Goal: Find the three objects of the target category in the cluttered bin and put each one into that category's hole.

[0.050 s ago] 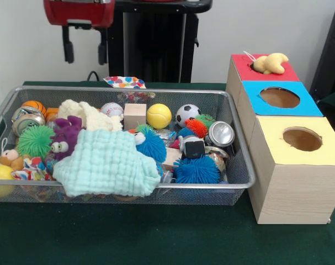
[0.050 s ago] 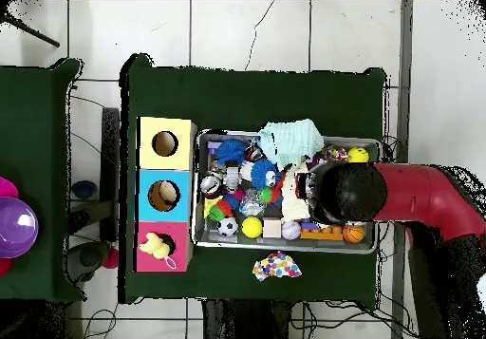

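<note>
Gripper [image 1: 85,51] poised high above wire bin's [image 1: 242,160] left end, fingers [image 1: 68,51] parted, empty; arm [image 2: 418,195] reaching in over bin. Yellow plush toy [image 1: 270,63] resting on red box [image 1: 288,73], covering its hole.

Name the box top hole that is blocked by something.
The red-topped box, farthest from the camera: a yellow plush toy sits on its hole. The blue and yellow holes are open.

The bin [image 1: 233,143] was silvery wire mesh with a smooth metal rim. A mint cloth [image 1: 106,163] looked soft and waffle-textured. The blue balls [image 1: 196,170] were spiky rubber; the can [image 1: 221,134] shone metallic. The boxes [image 1: 291,187] showed pale wood grain under matt coloured tops.
</note>
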Controlling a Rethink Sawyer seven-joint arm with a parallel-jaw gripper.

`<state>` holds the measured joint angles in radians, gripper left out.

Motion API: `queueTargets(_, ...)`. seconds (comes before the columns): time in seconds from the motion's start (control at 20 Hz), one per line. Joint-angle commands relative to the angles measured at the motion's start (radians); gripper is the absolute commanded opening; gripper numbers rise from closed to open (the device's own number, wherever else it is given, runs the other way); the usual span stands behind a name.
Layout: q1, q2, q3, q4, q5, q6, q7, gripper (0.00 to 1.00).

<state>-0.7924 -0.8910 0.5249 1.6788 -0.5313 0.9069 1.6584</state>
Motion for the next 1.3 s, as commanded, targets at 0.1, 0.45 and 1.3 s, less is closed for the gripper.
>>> queueTargets(0.1,-0.018,0.062,-0.004,-0.068,-0.274,-0.146,-0.224,1.0)
queueTargets(0.45,0.007,0.133,-0.021,-0.132,-0.421,-0.297,-0.114,1.0)
queueTargets(1.3,0.085,0.31,-0.144,-0.209,-0.475,-0.482,0.076,1.0)
